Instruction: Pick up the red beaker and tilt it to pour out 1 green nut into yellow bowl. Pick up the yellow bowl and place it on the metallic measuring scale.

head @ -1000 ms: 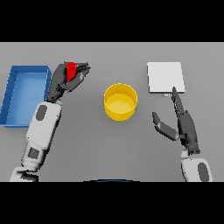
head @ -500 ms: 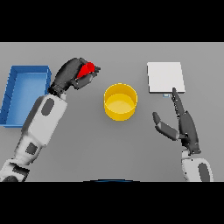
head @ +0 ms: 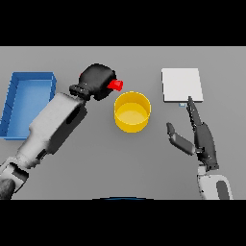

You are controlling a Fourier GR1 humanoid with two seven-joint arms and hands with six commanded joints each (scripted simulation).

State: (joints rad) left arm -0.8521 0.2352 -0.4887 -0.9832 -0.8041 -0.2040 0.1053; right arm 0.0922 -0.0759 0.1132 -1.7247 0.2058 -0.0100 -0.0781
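Desk (head: 72, 178) first: it is grey and everything sits on it. On the far left lies a blue tray (head: 9, 108). Across on the right lies the flat metallic measuring scale (head: 181, 84). The yellow bowl (head: 132, 111) stands in the middle, between them. The left robot hand (head: 97, 80) is up beside the bowl's left rim, fingers wrapped tight around the red beaker (head: 116, 85). Only a small red bit sticks out, pointing toward the bowl. The right robot hand (head: 202, 140) rests near the scale with fingers straight, holding nothing. I cannot see a green nut.
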